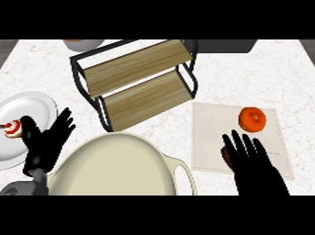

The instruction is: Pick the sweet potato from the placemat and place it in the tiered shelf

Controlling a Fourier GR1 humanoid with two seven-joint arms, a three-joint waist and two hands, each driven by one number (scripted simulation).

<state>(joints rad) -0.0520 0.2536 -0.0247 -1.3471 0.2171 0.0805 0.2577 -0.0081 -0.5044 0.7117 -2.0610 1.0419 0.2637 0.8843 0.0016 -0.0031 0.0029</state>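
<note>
Over the placemat (214, 151), straight, spread fingers (244, 143) of the right hand (258, 176) cover a dark brown sweet potato (225, 153), curled round nothing. Beyond lies an orange (252, 119). Left hand (46, 142) rests open over the plate's right side; the tiered shelf (136, 80) stands behind.

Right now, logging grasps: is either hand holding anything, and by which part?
Nothing is held. Right hand is open over the sweet potato; left hand rests open.
</note>
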